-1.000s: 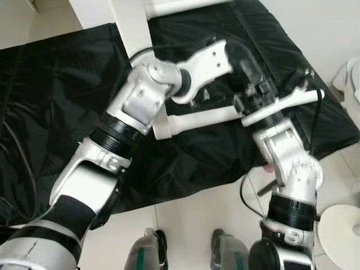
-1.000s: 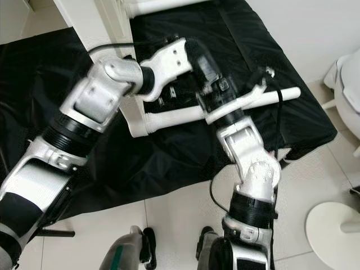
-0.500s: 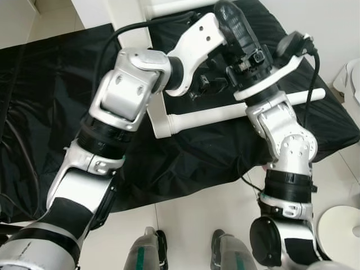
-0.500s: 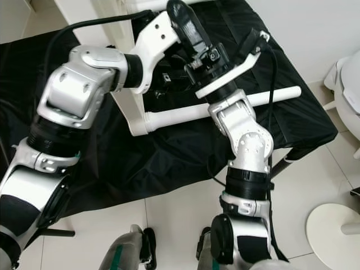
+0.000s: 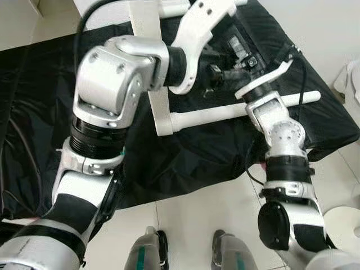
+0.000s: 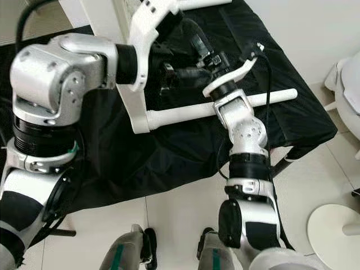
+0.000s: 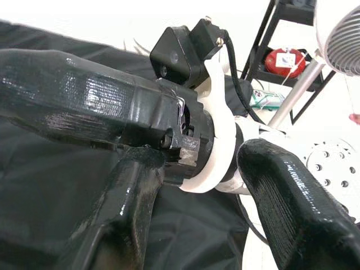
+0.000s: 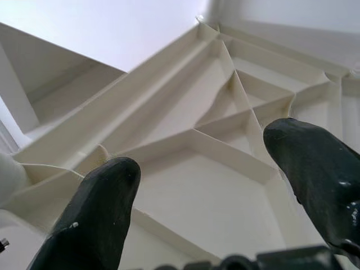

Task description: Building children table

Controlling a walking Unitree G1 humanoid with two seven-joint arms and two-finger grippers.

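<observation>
The white children's table lies on its side on a black cloth (image 5: 45,112). Its top panel (image 5: 160,104) stands on edge, and one white leg (image 5: 225,114) sticks out to the right. My right arm reaches over that leg, its white wrist bracket (image 5: 260,81) just above it. My right gripper (image 8: 205,152) is open and faces the ribbed underside of the table top (image 8: 225,112) with nothing between its fingers. My left arm is raised high across the table. The left gripper (image 7: 199,154) is open, and between its fingers lie the right wrist's camera (image 7: 185,48) and bracket (image 7: 216,129).
A second white leg (image 5: 169,8) lies at the far edge. A round white fan base (image 5: 343,219) stands on the tiled floor at the right, beside the cloth. A black shelf rack with a red object (image 7: 287,59) is beyond it. My feet (image 5: 149,253) are at the cloth's near edge.
The left arm has lifted and reached farther over the table. The left elbow rose and its forearm swung toward the far side. The right wrist shifted a little at about the same height.
</observation>
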